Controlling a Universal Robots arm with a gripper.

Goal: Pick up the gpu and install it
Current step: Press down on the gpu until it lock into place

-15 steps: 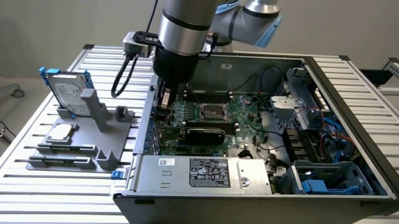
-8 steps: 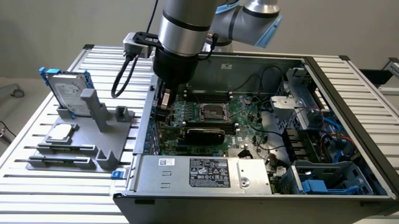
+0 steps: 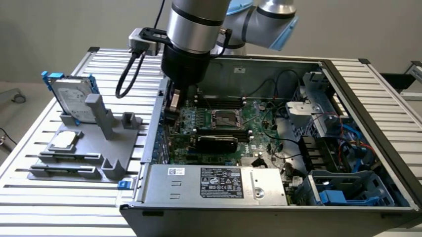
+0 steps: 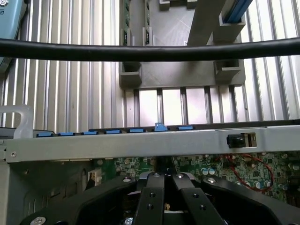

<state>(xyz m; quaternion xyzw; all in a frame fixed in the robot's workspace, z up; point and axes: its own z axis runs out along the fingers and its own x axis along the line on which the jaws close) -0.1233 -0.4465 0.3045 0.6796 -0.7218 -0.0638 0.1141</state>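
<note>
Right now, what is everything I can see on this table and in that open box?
table: one, silver slats, under everything
computer case: one, grey, open, on the table
motherboard: one, green, inside the case
gpu: one, black shroud, on the motherboard
holder: one, grey, beside the case
hard drive: one, silver, blue frame, upright in the holder
processor chip: one, silver, flat on the holder
robot arm: one, silver and black, above the case
gripper: one, black, low over the motherboard

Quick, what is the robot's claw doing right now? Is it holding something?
Gripper: closed, over the green motherboard inside the open computer case. It holds nothing.
</note>
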